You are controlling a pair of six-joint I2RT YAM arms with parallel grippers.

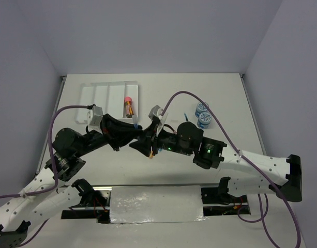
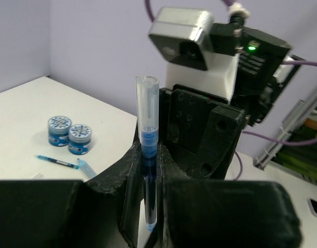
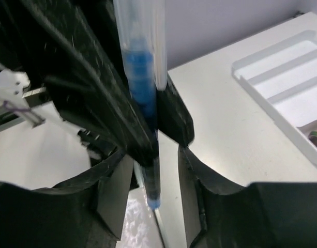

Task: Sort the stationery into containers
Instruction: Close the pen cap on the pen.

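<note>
Setting: white table [image 1: 225,93], lavender walls, both arms meeting over the table's centre.

Object: slim, clear-walled pale blue tube [image 2: 147,119] with a darker blue core. It is held upright above the surface and is not resting on anything.

Grip: the left gripper [image 2: 148,181] is closed narrow on the tube's lower barrel, with the fingers pressing it from both sides. The right gripper [image 3: 150,160] brackets the same tube from the opposite side. Its jaws stand apart, and a strip of table shows between the tube and one finger. So the left arm alone carries it.

Handling (judgement): the tube is probably very light, stiff and smooth-walled. A round barrel can pivot or slide in flat pads. The thin plastic may crack under a hard squeeze, so moderate pressure is best. The best hold is mid-barrel over the blue core, near the balance point. The open top end looks weakest and should be avoided.

Surroundings, top view, read from the tube:
- 11 o'clock: white rectangular plastic tray [image 1: 91,93] with four long compartments. A pink-capped orange piece [image 1: 128,106] lies in the compartment nearest the tube.
- 2 o'clock: two round blue-lidded tubs [image 1: 202,114], touching each other. A thin blue pen [image 2: 57,161] lies on the table just beside them.

Both of these are well apart from the tray.
</note>
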